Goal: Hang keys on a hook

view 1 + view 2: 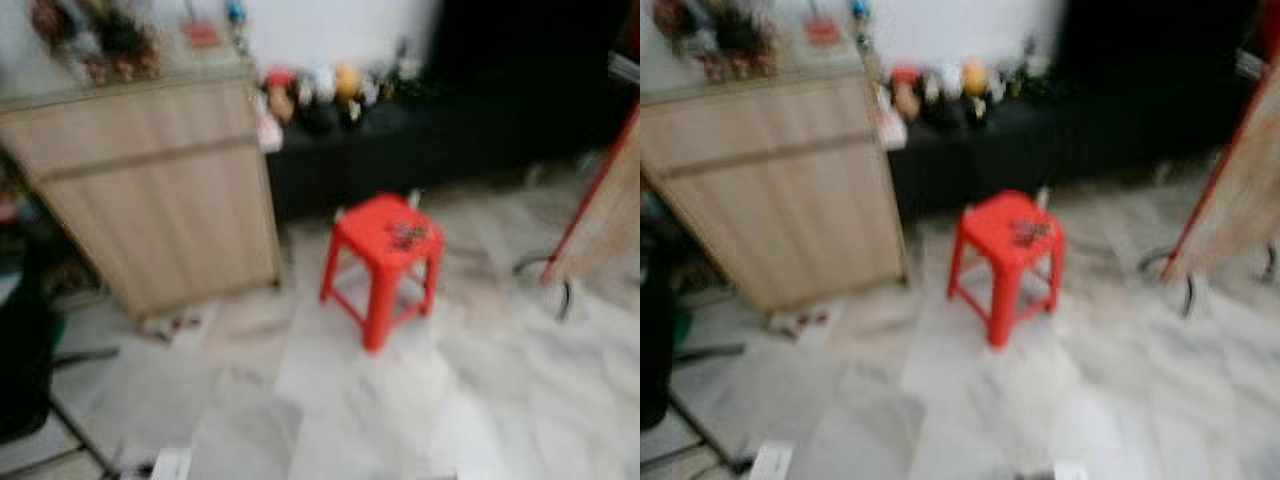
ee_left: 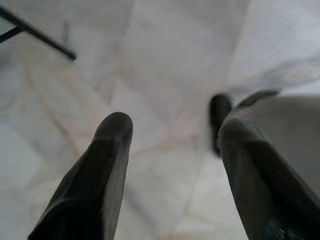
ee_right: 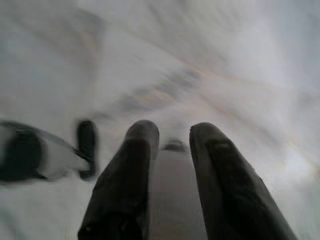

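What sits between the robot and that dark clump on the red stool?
Nothing visible. Bare pale floor runs up to the red stool, where a dark clump, too blurred to identify as keys, lies on the seat. The wooden cabinet stands off to the left.

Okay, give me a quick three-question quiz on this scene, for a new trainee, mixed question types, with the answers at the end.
1. True or false: the red stool stands on the pale marble floor, in front of the black low unit.
2. Multiple choice: the small dark clump lies where? A) on the wooden cabinet B) on the stool's seat C) on the floor
3. Fill in: the left gripper points down at the floor with its fingers ____.

Key: 1 true; 2 B, though blur hides whether the clump is the keys; 3 open. The right gripper also points at the floor, a narrower gap between its fingers.
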Robot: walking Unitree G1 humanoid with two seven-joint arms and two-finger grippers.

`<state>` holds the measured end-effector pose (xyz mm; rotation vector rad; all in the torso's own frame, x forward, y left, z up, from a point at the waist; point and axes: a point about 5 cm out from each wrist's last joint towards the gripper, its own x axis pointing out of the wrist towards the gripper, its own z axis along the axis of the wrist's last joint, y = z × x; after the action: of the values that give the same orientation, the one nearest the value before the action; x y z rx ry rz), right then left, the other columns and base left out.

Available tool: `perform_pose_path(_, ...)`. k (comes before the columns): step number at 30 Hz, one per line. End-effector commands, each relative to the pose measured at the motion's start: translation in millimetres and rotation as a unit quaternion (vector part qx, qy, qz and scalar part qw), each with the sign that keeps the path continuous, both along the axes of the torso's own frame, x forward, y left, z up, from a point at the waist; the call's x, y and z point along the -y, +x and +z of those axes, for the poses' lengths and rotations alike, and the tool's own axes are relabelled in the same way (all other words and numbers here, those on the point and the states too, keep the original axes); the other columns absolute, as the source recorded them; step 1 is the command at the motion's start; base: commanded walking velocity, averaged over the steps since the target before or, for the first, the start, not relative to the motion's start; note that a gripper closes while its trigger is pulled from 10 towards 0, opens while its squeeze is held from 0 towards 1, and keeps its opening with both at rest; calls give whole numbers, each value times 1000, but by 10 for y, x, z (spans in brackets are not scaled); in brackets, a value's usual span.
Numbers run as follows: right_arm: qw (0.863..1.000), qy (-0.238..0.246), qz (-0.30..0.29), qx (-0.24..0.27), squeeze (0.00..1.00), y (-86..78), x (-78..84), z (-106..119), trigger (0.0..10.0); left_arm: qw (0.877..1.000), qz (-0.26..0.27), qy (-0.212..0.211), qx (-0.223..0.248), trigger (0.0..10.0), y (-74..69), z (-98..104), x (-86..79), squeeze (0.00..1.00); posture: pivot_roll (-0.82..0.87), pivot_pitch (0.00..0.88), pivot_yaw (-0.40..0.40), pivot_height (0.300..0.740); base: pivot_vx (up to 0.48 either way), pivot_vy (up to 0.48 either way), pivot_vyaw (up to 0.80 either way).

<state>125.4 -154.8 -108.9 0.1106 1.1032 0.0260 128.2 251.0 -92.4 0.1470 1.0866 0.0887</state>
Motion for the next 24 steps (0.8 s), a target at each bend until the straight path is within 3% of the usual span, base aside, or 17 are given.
perform_pose_path(1,1000,-19,-4,-15,0,-103,136,-25,10000,1000,-12,-9,14,10000,121,18,90,0,-75,0,15,740,375,0,0)
perform_pose_path(6,999,-24,-28,-17,0,-108,186,-24,10000,1000,-15,-11,16,10000,135,15,119,0,-48,0,15,740,376,0,0)
perform_pose_path(14,999,-36,-9,-17,0,-91,265,-12,10000,1000,-7,-10,16,10000,108,4,127,0,-9,0,-6,740,375,0,-705)
perform_pose_path(22,998,-55,17,20,0,-25,279,23,10000,1000,-14,-15,2,10000,28,-41,193,0,-34,0,13,740,375,0,0)
perform_pose_path(24,998,-47,1,28,0,-17,274,28,10000,1000,-20,-16,1,10000,31,-45,214,0,-46,0,17,740,375,0,0)
